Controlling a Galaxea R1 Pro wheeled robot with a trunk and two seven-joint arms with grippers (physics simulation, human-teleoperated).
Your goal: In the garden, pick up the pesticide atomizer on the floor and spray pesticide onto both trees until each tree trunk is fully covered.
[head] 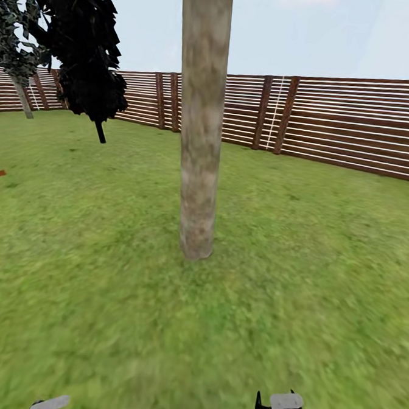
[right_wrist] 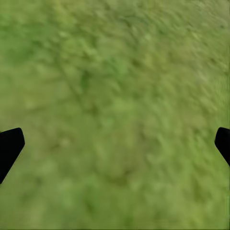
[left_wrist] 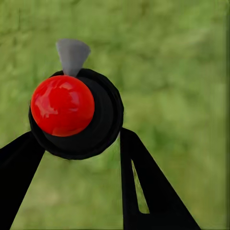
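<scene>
Left gripper [left_wrist: 79, 143]: jaws pinch the atomizer [left_wrist: 72, 112], red top facing the wrist camera, lawn [left_wrist: 182, 72] beneath.
Right gripper [right_wrist: 115, 143]: jaws spread wide, nothing between them.
Tree trunk [head: 199, 125]: stands ahead, mid-lawn, bare of white specks.
Risk: nozzle [left_wrist: 73, 55] probably isn't aimed at the trunk, so spray would fall on grass; a loose pinch could let the bottle slip.
Hidden: crown cut off above; far side of trunk; second tree not identifiable; bottle body behind its cap.
</scene>
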